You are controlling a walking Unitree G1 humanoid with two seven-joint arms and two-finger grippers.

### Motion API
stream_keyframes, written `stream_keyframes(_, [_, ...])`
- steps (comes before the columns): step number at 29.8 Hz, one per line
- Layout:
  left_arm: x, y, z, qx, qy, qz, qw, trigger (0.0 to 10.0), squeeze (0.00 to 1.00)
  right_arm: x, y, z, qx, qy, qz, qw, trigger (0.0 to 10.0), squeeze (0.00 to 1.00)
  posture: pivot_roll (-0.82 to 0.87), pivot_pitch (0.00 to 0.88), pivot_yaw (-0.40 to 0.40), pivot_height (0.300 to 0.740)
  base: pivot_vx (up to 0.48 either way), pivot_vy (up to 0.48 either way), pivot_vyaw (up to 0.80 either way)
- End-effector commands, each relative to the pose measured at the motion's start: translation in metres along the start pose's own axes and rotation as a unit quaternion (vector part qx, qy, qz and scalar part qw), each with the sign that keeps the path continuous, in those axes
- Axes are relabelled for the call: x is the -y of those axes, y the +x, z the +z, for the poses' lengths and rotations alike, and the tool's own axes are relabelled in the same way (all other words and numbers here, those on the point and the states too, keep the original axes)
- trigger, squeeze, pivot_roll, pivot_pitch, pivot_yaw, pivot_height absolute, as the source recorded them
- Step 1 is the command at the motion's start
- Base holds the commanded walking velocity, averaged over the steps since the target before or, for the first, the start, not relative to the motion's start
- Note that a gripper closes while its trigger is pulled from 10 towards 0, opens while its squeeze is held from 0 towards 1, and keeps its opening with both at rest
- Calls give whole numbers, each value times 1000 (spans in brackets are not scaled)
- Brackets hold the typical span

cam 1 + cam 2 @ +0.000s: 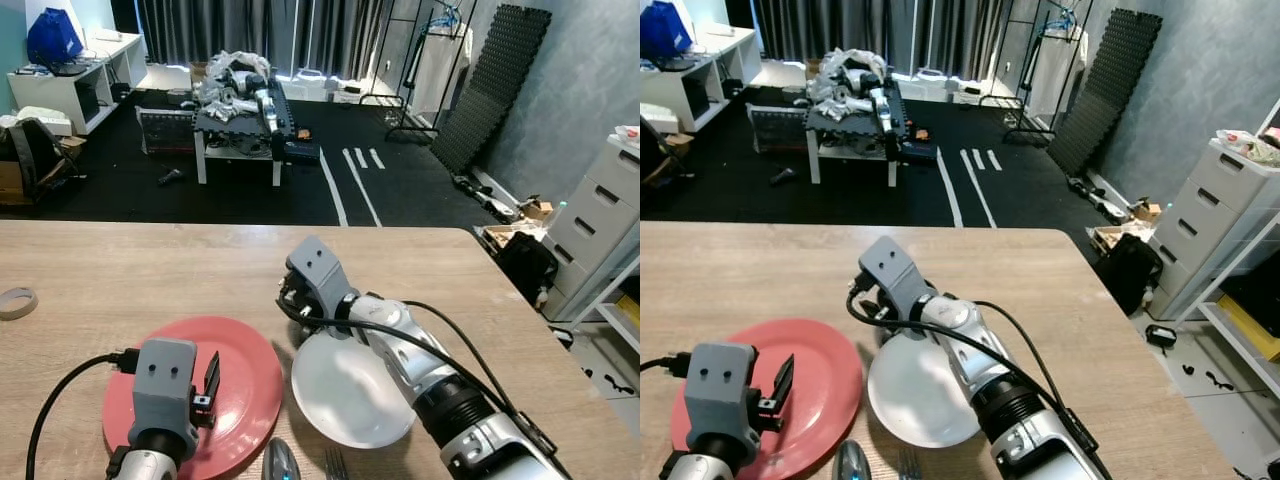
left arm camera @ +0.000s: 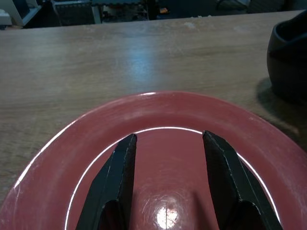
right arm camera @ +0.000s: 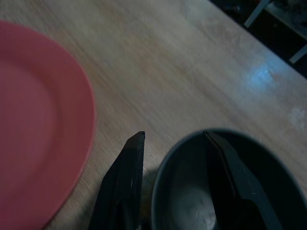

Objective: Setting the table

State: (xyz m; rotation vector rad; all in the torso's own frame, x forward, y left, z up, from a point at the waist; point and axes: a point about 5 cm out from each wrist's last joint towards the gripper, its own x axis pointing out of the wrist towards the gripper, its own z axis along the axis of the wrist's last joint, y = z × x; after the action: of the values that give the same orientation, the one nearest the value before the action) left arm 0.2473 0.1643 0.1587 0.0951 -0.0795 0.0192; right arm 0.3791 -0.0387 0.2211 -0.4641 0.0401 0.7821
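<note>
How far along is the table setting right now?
Done: the red plate and white bowl lie side by side on the table, with a spoon and fork near them. In hand: the right gripper straddles a dark cup's rim; the left gripper hovers open over the red plate. Left: placing the cup.

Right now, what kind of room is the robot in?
Likely a lived-in room used as a workspace: a wooden table with a red plate, a clothes rack, dark curtains and cluttered white shelves.
</note>
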Motion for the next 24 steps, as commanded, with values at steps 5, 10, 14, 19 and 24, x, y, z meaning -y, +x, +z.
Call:
stream_keyframes(5, [2, -4, -3, -11, -1, 3, 1000, 10000, 0, 6, -2, -15, -40, -31, 6, 999, 10000, 0, 139, 153, -54, 740, 0, 0, 0])
stream_keyframes(10, [4, -5, -4, -14, -3, 4, 1000, 10000, 0, 10, -4, -23, -55, -41, 7, 998, 9412, 0, 136, 155, -58, 740, 0, 0, 0])
stream_keyframes(14, [4, -6, -5, -15, -4, 5, 1000, 10000, 0, 11, -3, -23, -48, -41, 3, 998, 0, 0, 137, 151, -58, 740, 0, 0, 0])
stream_keyframes(19, [3, -4, -4, -13, -4, 6, 1000, 10000, 0, 12, -2, -15, -20, -30, -9, 999, 0, 0, 141, 144, -54, 740, 0, 0, 0])
stream_keyframes(24, [2, -4, -4, -13, -3, 6, 1000, 10000, 0, 15, -2, -9, 0, -19, -18, 1000, 0, 0, 139, 140, -52, 740, 0, 0, 0])
